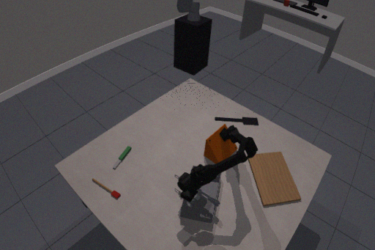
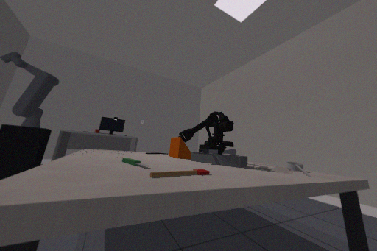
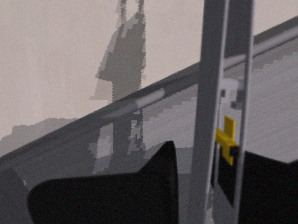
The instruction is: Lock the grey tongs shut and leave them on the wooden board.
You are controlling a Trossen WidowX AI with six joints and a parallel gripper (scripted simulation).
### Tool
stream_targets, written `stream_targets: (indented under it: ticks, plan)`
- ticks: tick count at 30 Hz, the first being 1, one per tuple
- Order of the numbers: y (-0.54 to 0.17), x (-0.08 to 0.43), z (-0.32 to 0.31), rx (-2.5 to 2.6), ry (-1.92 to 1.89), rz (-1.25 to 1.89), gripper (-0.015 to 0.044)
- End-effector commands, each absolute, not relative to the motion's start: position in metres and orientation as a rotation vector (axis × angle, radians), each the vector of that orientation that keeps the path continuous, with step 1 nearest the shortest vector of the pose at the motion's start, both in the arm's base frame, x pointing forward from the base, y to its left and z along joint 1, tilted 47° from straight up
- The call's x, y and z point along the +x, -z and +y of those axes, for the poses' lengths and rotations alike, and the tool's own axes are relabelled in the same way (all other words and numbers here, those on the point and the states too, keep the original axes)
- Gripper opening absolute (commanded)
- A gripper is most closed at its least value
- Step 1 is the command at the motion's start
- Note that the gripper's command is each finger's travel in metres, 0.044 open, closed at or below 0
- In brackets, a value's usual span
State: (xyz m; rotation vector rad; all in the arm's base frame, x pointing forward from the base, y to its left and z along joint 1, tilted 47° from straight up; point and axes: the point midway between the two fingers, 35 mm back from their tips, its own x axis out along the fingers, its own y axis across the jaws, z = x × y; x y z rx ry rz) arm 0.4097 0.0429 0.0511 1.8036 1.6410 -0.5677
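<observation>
The grey tongs point(image 3: 210, 75) stand upright through the wrist view as two nearly parallel arms with a narrow gap, a yellow piece point(image 3: 229, 142) between them. My gripper point(image 3: 186, 146) point(image 1: 185, 190) point(image 2: 221, 149) is shut on the tongs, one black finger on each side. It is low over the roasting tin point(image 1: 198, 213) point(image 2: 221, 159) point(image 3: 275, 105), and the tongs lie across it. Thin ends show left of the gripper in the top view. The hinge is out of the wrist view. The wooden board point(image 1: 276, 179) lies to the right, holding nothing.
An orange block point(image 1: 220, 148) point(image 2: 180, 149) stands beside the tin, under my arm. A black spatula point(image 1: 250, 121) lies behind it. A green-handled tool point(image 1: 125, 152) point(image 2: 130, 160) and a red-headed brush or spatula point(image 1: 116, 194) point(image 2: 202, 171) lie at the left.
</observation>
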Motion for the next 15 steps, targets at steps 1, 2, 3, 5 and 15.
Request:
stream_targets:
  ticks: [1,2,3,5,15]
  plan:
    - [-0.0513,0.4101,0.0437,1.801,0.564,1.641,0.0041]
    - [-0.0513,0.4101,0.0437,1.801,0.564,1.641,0.0035]
    - [-0.0513,0.4101,0.0437,1.801,0.564,1.641,0.0028]
    - [-0.0513,0.4101,0.0437,1.801,0.564,1.641,0.0015]
    - [-0.0558,0.4106,0.0378,1.800,0.566,1.640,-0.0150]
